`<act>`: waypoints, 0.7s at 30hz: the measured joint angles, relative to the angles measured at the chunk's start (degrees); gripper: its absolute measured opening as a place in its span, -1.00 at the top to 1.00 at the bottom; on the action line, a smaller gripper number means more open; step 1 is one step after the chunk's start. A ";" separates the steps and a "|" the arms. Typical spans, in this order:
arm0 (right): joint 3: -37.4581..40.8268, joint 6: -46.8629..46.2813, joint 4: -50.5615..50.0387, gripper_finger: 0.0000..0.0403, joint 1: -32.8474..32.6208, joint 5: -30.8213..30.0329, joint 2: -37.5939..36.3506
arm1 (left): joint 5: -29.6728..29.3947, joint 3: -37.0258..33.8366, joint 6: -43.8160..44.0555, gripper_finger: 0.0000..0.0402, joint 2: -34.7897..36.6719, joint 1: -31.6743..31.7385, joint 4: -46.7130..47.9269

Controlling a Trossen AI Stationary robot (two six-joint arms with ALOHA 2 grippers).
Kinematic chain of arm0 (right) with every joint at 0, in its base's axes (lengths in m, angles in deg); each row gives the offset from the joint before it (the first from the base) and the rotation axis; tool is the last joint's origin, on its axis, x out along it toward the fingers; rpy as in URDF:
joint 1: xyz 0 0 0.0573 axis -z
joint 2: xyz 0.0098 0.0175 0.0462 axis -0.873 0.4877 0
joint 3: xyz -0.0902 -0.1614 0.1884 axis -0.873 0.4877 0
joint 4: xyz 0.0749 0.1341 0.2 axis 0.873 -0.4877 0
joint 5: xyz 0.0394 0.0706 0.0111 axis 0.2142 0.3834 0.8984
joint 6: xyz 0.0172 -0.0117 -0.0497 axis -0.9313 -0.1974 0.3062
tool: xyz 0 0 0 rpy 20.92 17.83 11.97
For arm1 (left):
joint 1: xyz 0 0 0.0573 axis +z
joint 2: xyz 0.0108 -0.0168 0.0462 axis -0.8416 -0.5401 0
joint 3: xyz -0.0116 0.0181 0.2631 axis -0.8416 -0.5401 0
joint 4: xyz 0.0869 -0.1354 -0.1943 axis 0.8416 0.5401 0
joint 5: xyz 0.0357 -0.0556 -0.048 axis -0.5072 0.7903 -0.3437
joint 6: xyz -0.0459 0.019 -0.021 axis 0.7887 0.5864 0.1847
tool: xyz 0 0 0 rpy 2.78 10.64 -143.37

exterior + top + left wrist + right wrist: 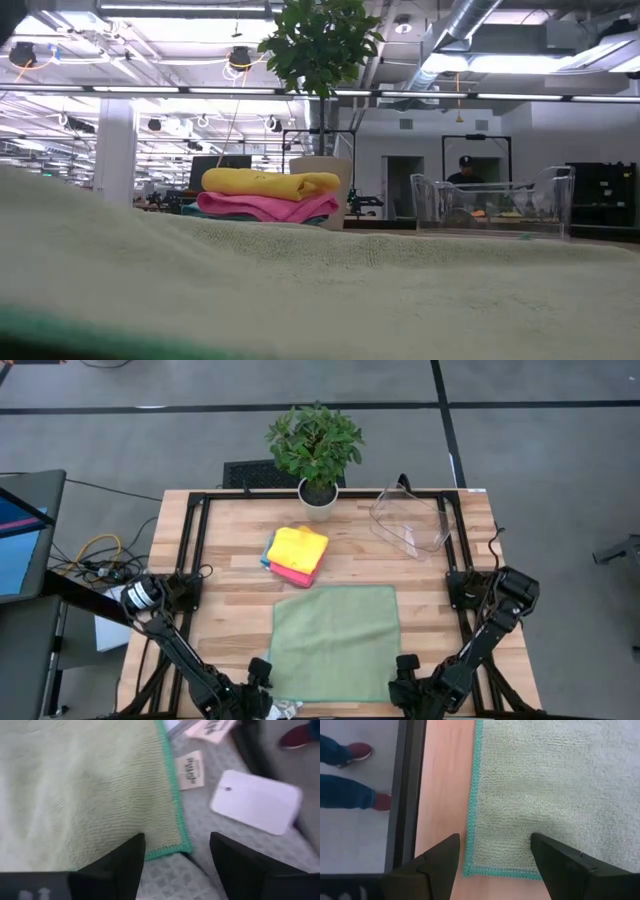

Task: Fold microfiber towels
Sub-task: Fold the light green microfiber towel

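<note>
Hovering at the desk's near edge, the left claw [176, 857] stands released over the near left corner of the sage green towel [335, 642], its dark fingers [122, 865] spread to either side of that teal-hemmed corner and holding nothing. Just beyond the corner, in the left wrist view, lie a white card [256, 801] and some small labels [191, 769] on a grey surface. The sage green towel is spread flat on the wooden desk [230, 575], in the middle of its near half, reaching almost to the near edge. Behind it, toward the middle of the desk, sits a stack of folded towels [296, 553]: yellow on top, pink beneath, a blue edge showing at the stack's left. A potted plant [316, 452] stands at the far edge, and a clear plastic bin [411, 518] rests near the far right corner. The right claw [492, 852] is released above the towel's near right corner, gripping nothing. Beside the desk's frame a person's shoes [361, 752] show on the floor.
</note>
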 joint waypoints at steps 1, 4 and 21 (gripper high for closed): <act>0.00 -0.75 -0.02 -0.36 -0.15 -0.22 0.02 | -0.49 0.00 0.55 -0.07 0.00 0.16 1.11; 0.03 -1.56 -0.07 -0.34 -0.17 -0.33 0.07 | -0.62 0.00 1.74 0.05 0.00 0.33 2.73; 0.13 -3.08 -0.44 0.16 -0.11 -0.17 0.11 | 3.11 0.00 4.33 0.75 0.00 0.24 2.61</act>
